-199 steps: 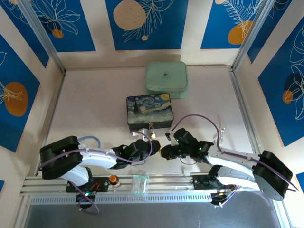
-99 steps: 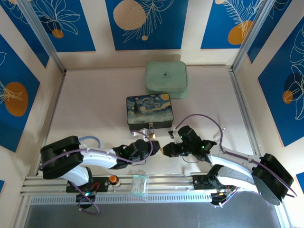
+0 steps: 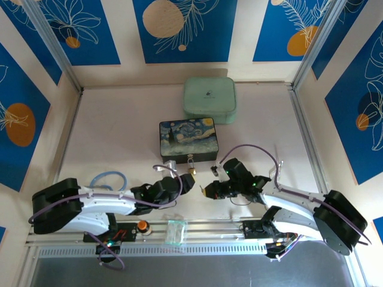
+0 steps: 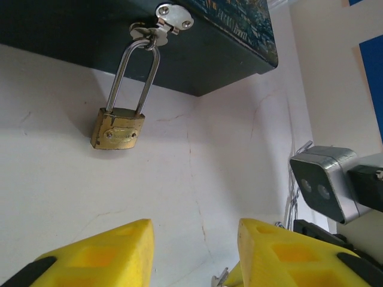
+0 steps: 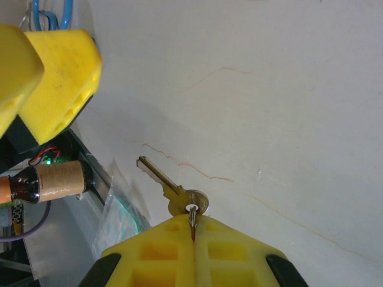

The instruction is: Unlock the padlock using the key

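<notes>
My left gripper (image 4: 194,242) stood part open and empty, just on the near side of the padlock (image 4: 118,129). The padlock lay on the table (image 3: 119,131), its shackle hooked through the hasp on the near wall of the painted tin box (image 3: 188,139). To the right, my right gripper (image 5: 192,234) was pinched tight on the head of the key (image 5: 169,184). Its blade stuck out beyond my fingertips, apart from the padlock.

Padlock (image 3: 191,167) hangs off the painted box's (image 3: 189,141) near face; left gripper (image 3: 188,179) and right gripper (image 3: 206,191) sit close by, apart.
</notes>
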You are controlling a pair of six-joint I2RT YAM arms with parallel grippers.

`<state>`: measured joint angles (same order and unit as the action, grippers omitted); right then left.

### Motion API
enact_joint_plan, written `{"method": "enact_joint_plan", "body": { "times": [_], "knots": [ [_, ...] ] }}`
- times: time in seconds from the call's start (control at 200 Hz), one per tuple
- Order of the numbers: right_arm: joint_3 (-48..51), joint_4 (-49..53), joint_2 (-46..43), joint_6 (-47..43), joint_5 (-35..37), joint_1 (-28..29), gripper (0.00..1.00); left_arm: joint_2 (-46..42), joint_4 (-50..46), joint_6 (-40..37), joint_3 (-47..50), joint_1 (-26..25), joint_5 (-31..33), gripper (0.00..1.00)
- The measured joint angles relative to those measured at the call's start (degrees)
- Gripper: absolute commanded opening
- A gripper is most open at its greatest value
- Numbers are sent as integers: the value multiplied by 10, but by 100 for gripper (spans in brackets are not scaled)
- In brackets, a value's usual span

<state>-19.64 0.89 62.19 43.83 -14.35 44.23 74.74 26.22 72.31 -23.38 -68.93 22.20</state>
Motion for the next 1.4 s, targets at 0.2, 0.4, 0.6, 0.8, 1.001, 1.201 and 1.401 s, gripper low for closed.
{"method": "enact_joint_plan", "body": {
  "times": [0.2,0.4,0.6,0.8,1.001,1.201,1.401],
  "knots": [
    [-14,-1,14,-3,-7,0,1,62,26,-26,-25,0,-47,30],
    [-18,-1,16,-3,-7,0,1,99,68,-32,-29,0,-80,25],
    [-18,3,20,-3,-7,-4,1,121,109,-16,-29,0,-88,9],
    [-18,5,22,-3,-7,-7,2,132,115,-10,-29,1,-87,0],
    [-17,10,15,5,1,-15,75,111,113,-6,-20,2,-74,0],
    [-16,-21,-50,51,6,-49,100,41,158,18,26,7,-27,0],
    [-15,-181,-65,141,-13,-72,90,-11,177,29,48,8,-10,0]
  ]
}}
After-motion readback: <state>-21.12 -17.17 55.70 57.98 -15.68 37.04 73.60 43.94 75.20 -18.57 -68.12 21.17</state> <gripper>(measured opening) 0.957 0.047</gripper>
